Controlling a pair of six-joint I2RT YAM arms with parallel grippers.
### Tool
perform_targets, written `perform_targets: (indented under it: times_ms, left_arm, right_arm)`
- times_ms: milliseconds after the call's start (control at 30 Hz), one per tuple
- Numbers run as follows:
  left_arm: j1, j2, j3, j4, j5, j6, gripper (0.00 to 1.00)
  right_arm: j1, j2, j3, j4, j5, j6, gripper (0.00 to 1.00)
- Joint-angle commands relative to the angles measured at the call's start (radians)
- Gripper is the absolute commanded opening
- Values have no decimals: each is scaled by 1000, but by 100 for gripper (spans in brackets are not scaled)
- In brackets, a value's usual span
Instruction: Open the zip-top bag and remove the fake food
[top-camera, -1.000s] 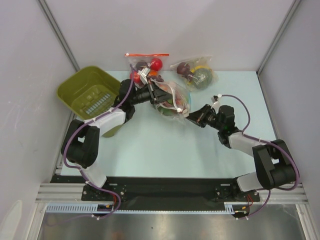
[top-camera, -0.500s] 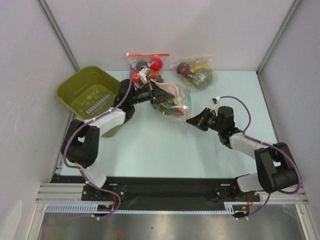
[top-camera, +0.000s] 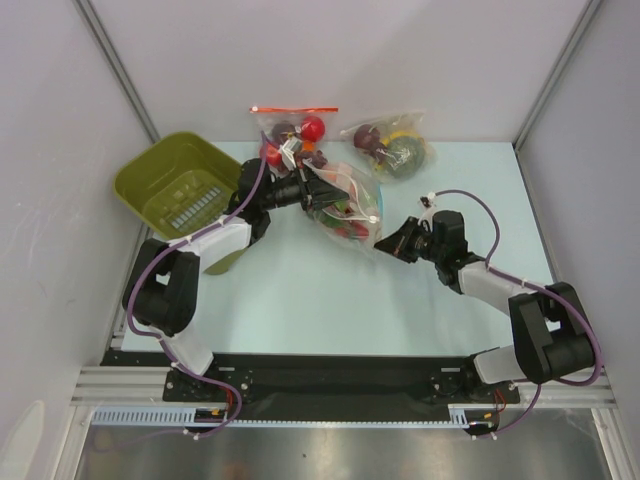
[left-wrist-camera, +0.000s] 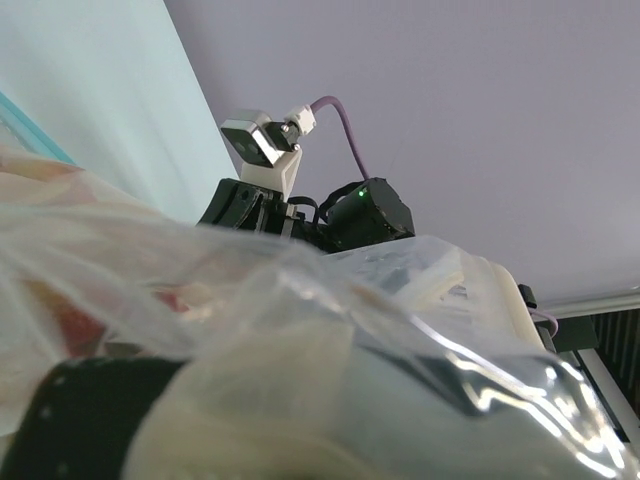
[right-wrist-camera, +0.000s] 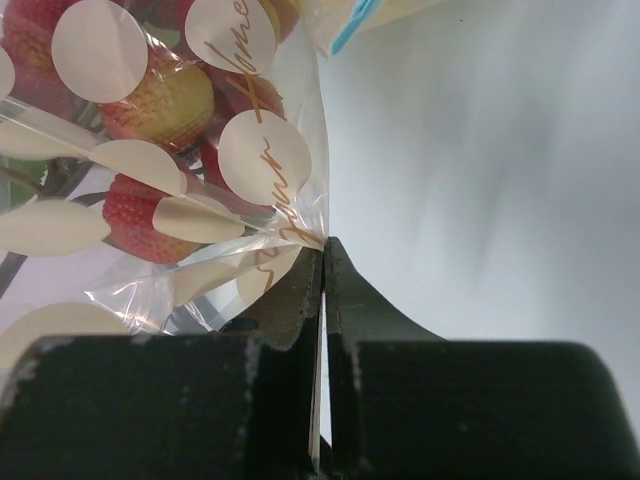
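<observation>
The bag (top-camera: 350, 208), clear crinkly film with white dots and gold script, hangs at the upper centre of the top view, between both grippers. Red strawberry food (right-wrist-camera: 150, 215) and some dark green bits fill it. The right gripper (top-camera: 382, 241) is clamped tight on its lower right corner. The left gripper (top-camera: 308, 190) is closed on its upper left edge. The red-zip bag (top-camera: 295, 125) sits just behind, the fruit bag (top-camera: 392, 145) is near at upper right, and the bin (top-camera: 175, 185) is at left. Bare table (top-camera: 300, 290) lies below.
</observation>
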Motion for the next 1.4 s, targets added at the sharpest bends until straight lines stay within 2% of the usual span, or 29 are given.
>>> perform_targets:
  times_ms: [0,367,467,500,533,600,633,733,900,933,1033,1200,1367]
  left_arm:
    - [29,-59,74,136,-43,14,0]
    - [44,-39,111,127,-60,19,0]
    - [41,-35,105,48,-83,91,0]
    - [38,-31,108,8,-89,123,0]
    - [32,-19,106,-20,-95,166,0]
    - [24,-8,98,-62,-117,168,0]
    - [20,2,97,-77,-127,168,0]
    - [3,16,109,-161,-163,168,0]
    - [-23,25,132,-233,-187,184,0]
    - [-26,24,135,-250,-193,188,0]
    - [-31,16,137,-269,-206,188,0]
    - [-36,8,147,-280,-213,174,0]
    - [-37,8,157,-272,-209,143,0]
  right_arm:
    - [-10,-2,-17,-187,94,-70,0]
    - [-10,-3,3,-303,160,-156,0]
    - [-8,-25,27,-320,136,-168,0]
    - [-2,-38,37,-326,131,-180,3]
    - [2,-51,46,-337,130,-186,19]
    - [25,-101,84,-401,139,-218,37]
    - [36,-120,99,-418,145,-232,52]
    - [91,-189,142,-481,176,-287,64]
    - [179,-276,188,-512,223,-303,67]
    - [191,-288,192,-507,252,-297,72]
    - [239,-327,202,-480,323,-286,76]
    - [331,-304,204,-400,410,-291,76]
    - [358,-252,167,-322,472,-317,76]
